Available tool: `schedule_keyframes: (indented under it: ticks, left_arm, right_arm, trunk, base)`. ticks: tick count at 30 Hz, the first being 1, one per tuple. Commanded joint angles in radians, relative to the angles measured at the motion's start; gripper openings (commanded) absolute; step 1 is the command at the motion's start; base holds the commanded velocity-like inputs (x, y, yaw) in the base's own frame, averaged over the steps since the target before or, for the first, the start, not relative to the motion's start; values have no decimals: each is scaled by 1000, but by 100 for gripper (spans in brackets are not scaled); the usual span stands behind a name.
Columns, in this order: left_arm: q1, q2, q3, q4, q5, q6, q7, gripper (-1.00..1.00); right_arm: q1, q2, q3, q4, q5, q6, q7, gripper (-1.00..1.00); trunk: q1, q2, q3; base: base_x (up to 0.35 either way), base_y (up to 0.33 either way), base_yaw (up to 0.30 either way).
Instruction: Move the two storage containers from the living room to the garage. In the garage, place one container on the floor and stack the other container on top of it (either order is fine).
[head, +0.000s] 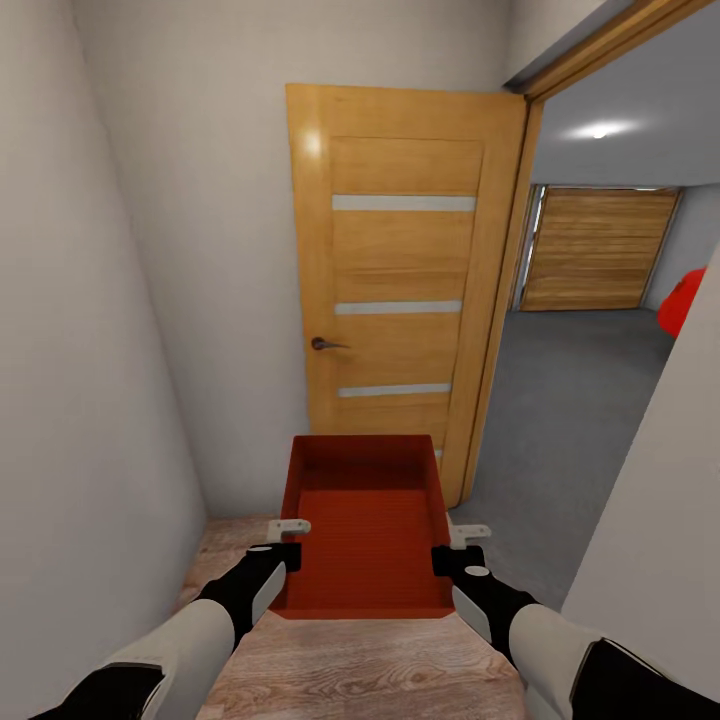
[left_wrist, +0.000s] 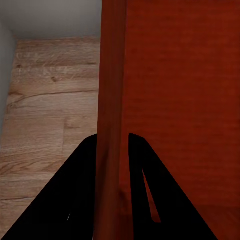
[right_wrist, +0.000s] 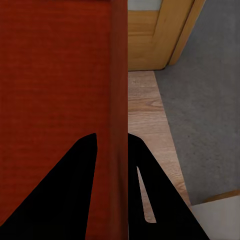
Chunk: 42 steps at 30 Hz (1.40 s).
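I hold one orange-red storage container level in front of me, over the light wood floor. My left gripper is shut on its left wall and my right gripper on its right wall. In the left wrist view the fingers straddle the thin wall. The right wrist view shows that hand's fingers pinching the other wall. Through the doorway on the right lies the garage with its grey concrete floor and plank door. A red shape shows there, cut off by the wall.
I stand in a narrow hallway. A pale wall is close on the left and another close on the right. An open wooden door with frosted strips stands straight ahead, swung against the end wall. The doorway opens to the right of it.
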Motion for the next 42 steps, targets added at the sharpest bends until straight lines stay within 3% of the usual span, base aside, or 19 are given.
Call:
schedule_keyframes:
  ticks: [1,15,28,42]
  left_arm:
    - [0,40,-1,-3,-19,8,8,-100]
    - [0,40,-1,-4,-19,13,8,-100]
    - [0,40,-2,-4,-19,19,7,-100]
    - [0,40,-2,-3,-19,12,7,-100]
  right_arm:
    - [-1,-8,-7,37,-10,-5,-6,-100]
    - [-1,-8,-7,37,-10,-5,-6,-100]
    - [-1,-8,-7,37,-10,-5,-6,-100]
    - [-1,-8,-7,37,-10,-5,-6,-100]
  trunk:
    - [0,-2,-2]
    - [0,-2,-2]
    - [0,-2,-2]
    - [0,-2,-2]
  base:
    - [0,0,0]
    - [7,15,-109]
    - [125,279,-15]
    - [106,182,-275]
